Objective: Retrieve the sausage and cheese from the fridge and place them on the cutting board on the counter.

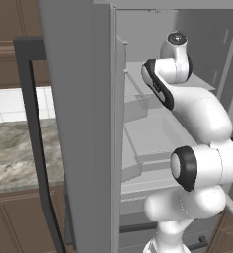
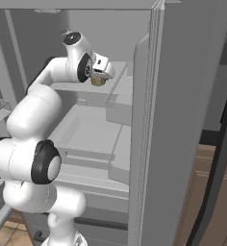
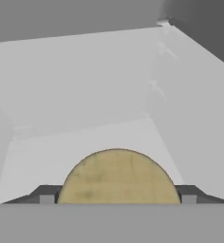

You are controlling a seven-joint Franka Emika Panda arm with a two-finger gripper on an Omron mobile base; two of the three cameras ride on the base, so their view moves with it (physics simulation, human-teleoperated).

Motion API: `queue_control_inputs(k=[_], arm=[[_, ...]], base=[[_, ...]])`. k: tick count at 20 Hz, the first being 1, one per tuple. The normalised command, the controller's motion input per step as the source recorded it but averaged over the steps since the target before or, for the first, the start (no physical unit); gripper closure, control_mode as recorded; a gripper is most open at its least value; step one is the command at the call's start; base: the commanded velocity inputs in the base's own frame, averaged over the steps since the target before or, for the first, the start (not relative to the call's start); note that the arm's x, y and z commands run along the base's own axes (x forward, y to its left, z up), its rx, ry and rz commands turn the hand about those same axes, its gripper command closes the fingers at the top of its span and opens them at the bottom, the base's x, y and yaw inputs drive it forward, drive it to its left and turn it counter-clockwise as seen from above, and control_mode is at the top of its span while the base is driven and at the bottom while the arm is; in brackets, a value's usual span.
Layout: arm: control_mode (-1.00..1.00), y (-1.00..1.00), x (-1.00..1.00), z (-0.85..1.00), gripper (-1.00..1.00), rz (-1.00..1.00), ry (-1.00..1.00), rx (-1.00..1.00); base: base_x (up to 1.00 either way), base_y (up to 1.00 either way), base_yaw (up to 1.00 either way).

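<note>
The round tan-yellow cheese [image 3: 117, 178], smooth and faintly mottled, is seemingly clamped between the jaws of the gripper [image 2: 99, 77] inside the pale grey fridge [image 2: 182, 120].

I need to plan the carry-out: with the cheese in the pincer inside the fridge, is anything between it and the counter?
Yes. The fridge's open left door stands between the cheese, held in the pincer, and the counter. The cutting board's position cannot be judged.

Inside the open fridge [image 2: 182, 96], pale grey shelves [image 2: 86, 127] step down one below another (whether anything lies on them cannot be told). Left of the fridge door, the marbled counter [image 1: 15, 153] tops brown cabinets [image 1: 19, 222].
</note>
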Motion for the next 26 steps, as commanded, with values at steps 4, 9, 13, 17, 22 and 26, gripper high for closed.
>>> queue_control_inputs(k=[4, 9, 13, 17, 22, 26], arm=[[-1.00, -0.02, -0.39, 0.02, 1.00, 0.04, -0.05, 0.00], [-1.00, 0.00, -0.90, 0.23, 1.00, 0.19, -0.18, -0.01], [-1.00, 0.00, -1.00, 0.45, 1.00, 0.18, -0.09, -0.06], [-1.00, 0.00, -1.00, 0.55, 1.00, 0.08, -0.01, -0.02], [-1.00, 0.17, -1.00, 0.65, 1.00, -0.07, 0.00, 0.01], [-1.00, 0.47, -1.00, 0.10, 1.00, 0.00, 0.05, 0.00]], base=[[0.00, 0.00, 0.00], [0.00, 0.00, 0.00], [0.00, 0.00, 0.00], [0.00, 0.00, 0.00], [0.00, 0.00, 0.00], [0.00, 0.00, 0.00]])
